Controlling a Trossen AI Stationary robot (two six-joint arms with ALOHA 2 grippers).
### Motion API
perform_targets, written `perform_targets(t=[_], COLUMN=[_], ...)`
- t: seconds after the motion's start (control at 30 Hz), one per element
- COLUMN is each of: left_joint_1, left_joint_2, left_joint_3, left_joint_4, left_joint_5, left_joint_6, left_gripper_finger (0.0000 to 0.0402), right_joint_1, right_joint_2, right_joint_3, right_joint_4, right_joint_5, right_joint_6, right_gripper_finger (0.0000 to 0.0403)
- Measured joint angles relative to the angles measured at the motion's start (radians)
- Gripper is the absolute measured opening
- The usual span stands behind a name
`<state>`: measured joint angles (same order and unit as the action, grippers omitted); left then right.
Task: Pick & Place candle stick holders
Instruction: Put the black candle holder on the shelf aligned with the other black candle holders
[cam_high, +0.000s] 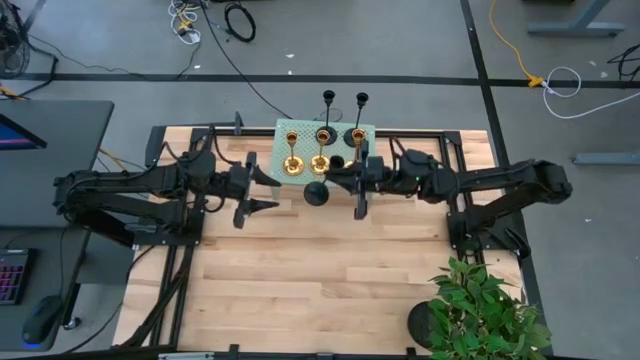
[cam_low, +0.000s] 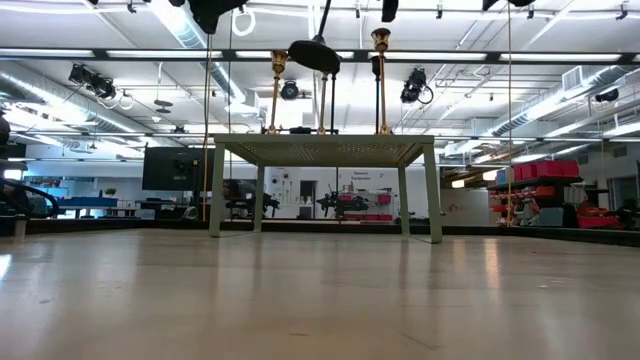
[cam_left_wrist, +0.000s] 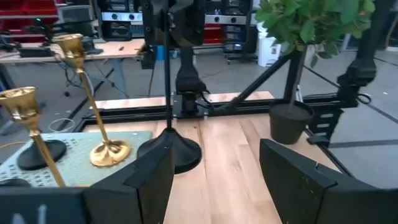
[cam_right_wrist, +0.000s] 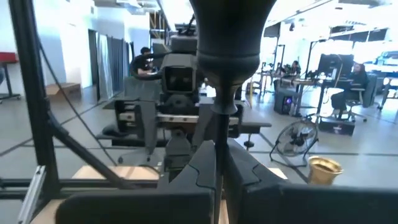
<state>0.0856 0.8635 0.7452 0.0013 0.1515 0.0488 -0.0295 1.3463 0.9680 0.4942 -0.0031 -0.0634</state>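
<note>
A pale green perforated stand (cam_high: 300, 128) sits at the table's far middle. It carries brass candle stick holders (cam_high: 292, 160) (cam_left_wrist: 93, 93) and black ones (cam_high: 357, 137) on their round bases. My right gripper (cam_high: 330, 181) (cam_right_wrist: 219, 168) is just near of the stand, shut on one black holder (cam_high: 316, 192). My left gripper (cam_high: 262, 190) (cam_left_wrist: 214, 180) stands open to the left of that holder, with nothing between its fingers. My right gripper pinches the black holder's thin stem (cam_right_wrist: 219, 130) between its two fingers, a little below the cup (cam_right_wrist: 231, 31). The fingers come in level from the table's right side, across the stem. The holder hangs upright, its flared base (cam_low: 315, 55) (cam_left_wrist: 171, 149) lifted clear of the table.
A potted green plant (cam_high: 480, 310) (cam_left_wrist: 292, 121) stands at the table's near right corner. Bare wooden tabletop (cam_high: 320, 270) stretches across the near half. The arms' black frames run along both sides of the table.
</note>
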Motion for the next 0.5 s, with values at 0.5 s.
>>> perform_targets(t=[0.5], left_joint_1=[0.000], left_joint_2=[0.088], left_joint_3=[0.000], left_joint_4=[0.120], left_joint_5=[-0.132], left_joint_6=[0.007], left_gripper_finger=[0.0236], right_joint_1=[-0.044], right_joint_2=[0.232], right_joint_3=[0.288], right_joint_4=[-0.185], right_joint_5=[-0.079], right_joint_6=[0.002], right_gripper_finger=[0.0000])
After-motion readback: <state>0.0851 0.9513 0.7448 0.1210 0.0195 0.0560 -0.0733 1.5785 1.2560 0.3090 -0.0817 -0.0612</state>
